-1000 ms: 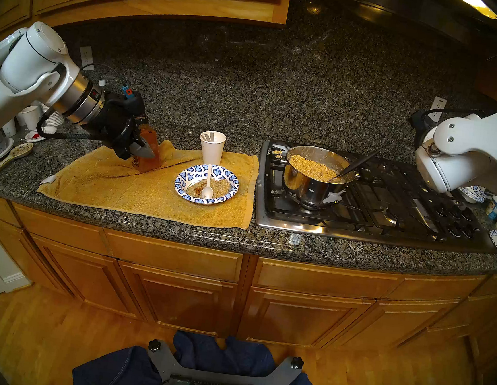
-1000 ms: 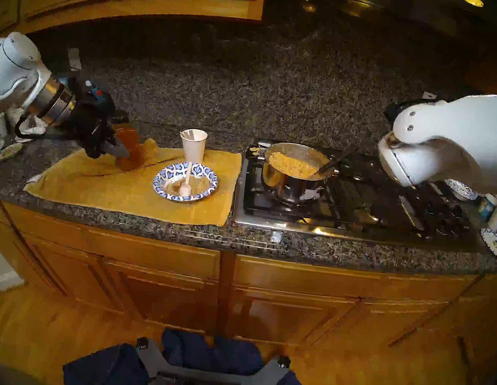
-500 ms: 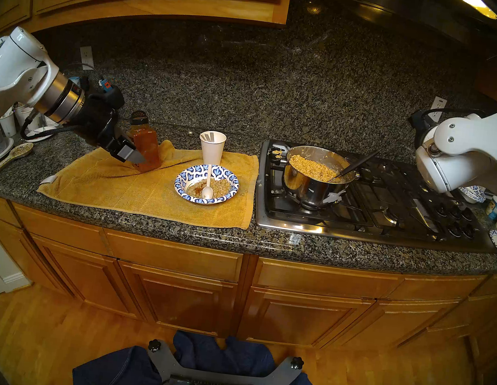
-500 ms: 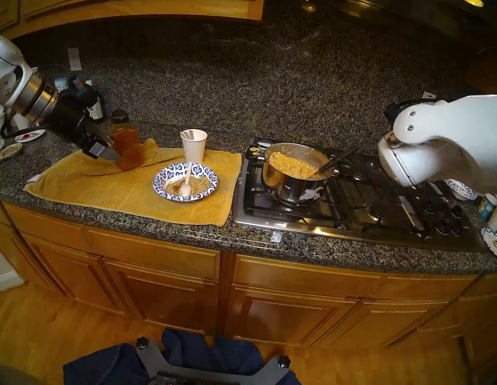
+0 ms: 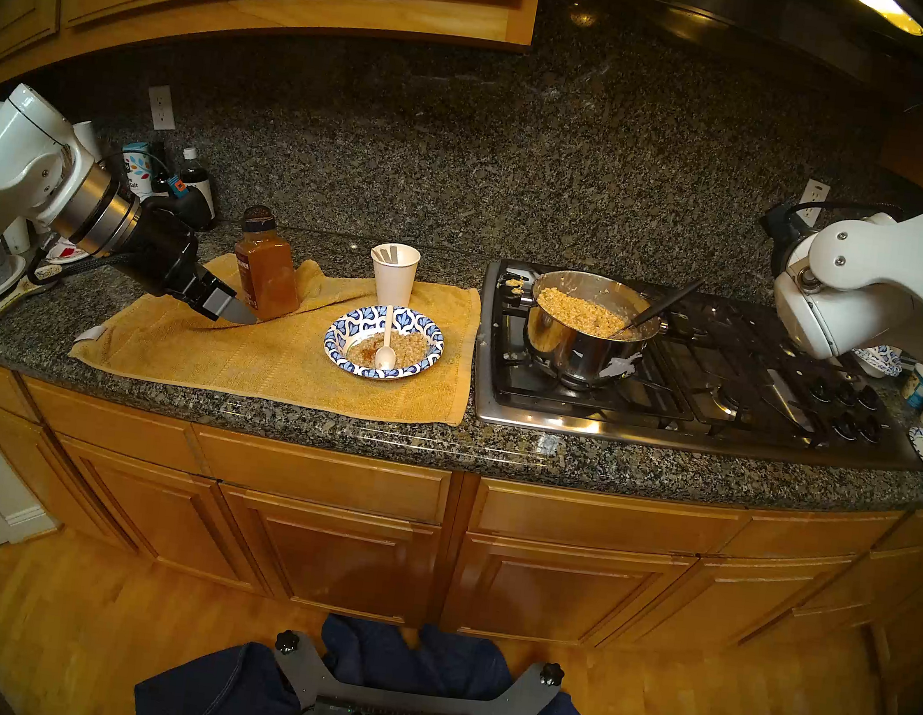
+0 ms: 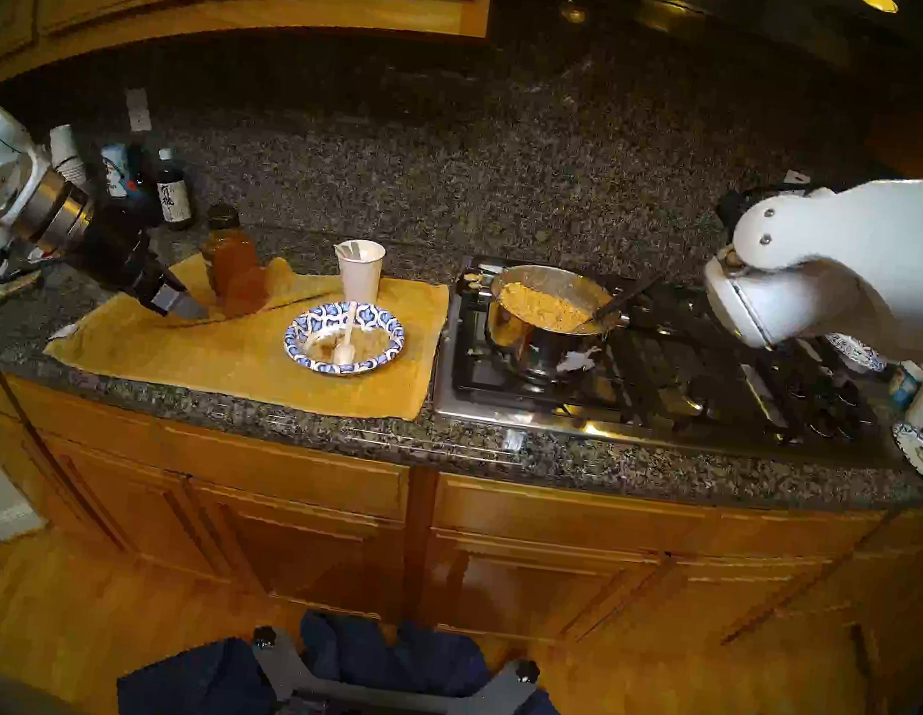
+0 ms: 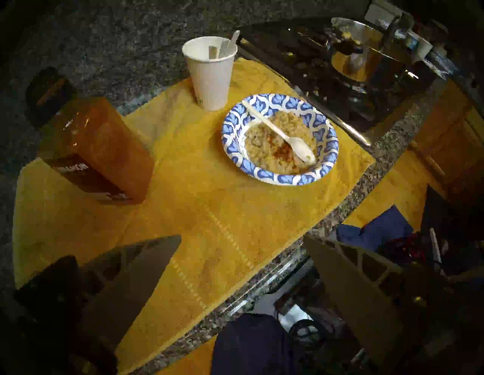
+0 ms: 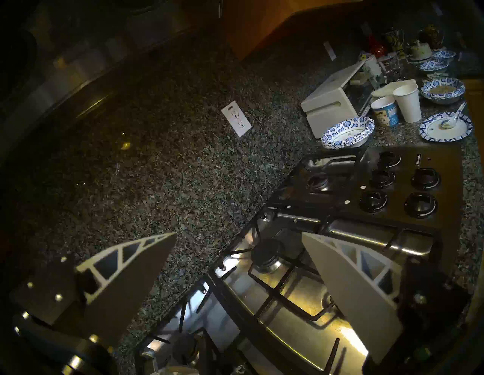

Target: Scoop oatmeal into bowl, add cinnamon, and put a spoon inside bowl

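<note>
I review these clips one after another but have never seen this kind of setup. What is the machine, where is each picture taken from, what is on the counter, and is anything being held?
It is a robot with two white arms. Two nearly identical pictures come from cameras on its head; the other two come from a camera on each wrist, with that gripper's two fingers at the bottom corners.

On the yellow towel sit the patterned bowl of oatmeal with a white spoon in it, the cinnamon jar and a paper cup. A steel pot stands on the stove.

Nothing is held. The left gripper is open beside the jar. The right gripper is open over the stove.
</note>
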